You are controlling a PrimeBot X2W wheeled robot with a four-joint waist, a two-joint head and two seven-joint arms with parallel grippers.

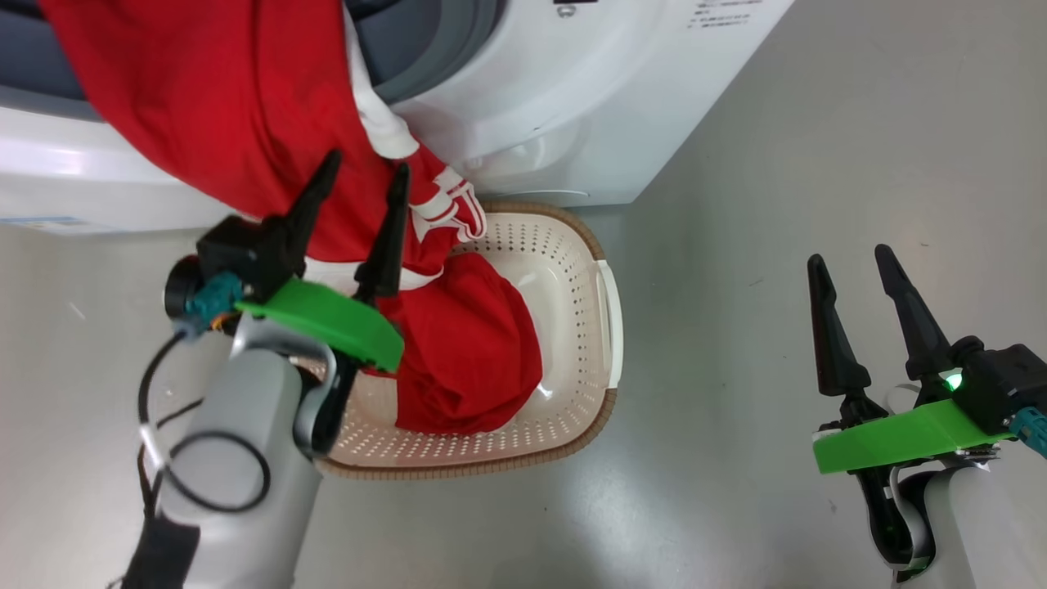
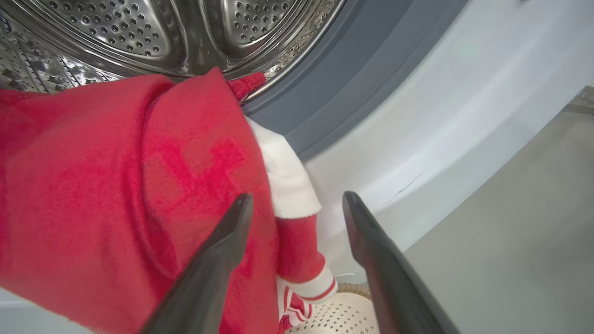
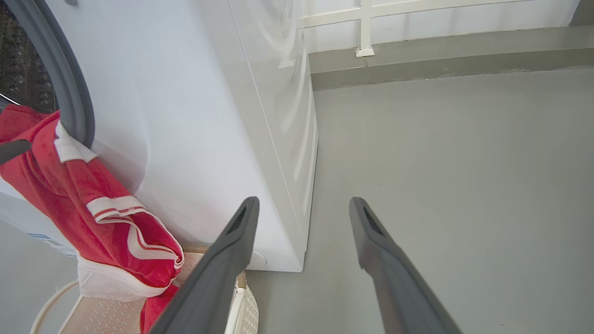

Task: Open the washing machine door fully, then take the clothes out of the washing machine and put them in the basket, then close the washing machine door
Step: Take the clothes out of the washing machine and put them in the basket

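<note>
Now the red clothes [image 1: 245,98] hang out of the washing machine [image 1: 589,98], draped over the lower lip of its mouth and trailing down the white front into the basket [image 1: 564,278]. In the left wrist view the fabric spills from the steel drum [image 2: 139,28] across the grey-blue rubber ring [image 2: 343,79]. A white-cuffed sleeve [image 2: 297,195] dangles at its edge, its striped end just above the basket's perforated bottom. A second bunched mass of red cloth lies inside the basket, filling its middle and left part. The basket stands on the grey floor [image 1: 818,123], right against the foot of the machine.

The left pincer [image 1: 368,161] is released, its two dark fingers spread apart in front of the hanging garment, above the basket. Whether either finger touches the cloth cannot be told, and nothing is clamped between them. The right pincer [image 1: 849,255] is likewise spread and grasps nothing, hanging over bare floor well apart from the basket and past the machine's right corner.
</note>
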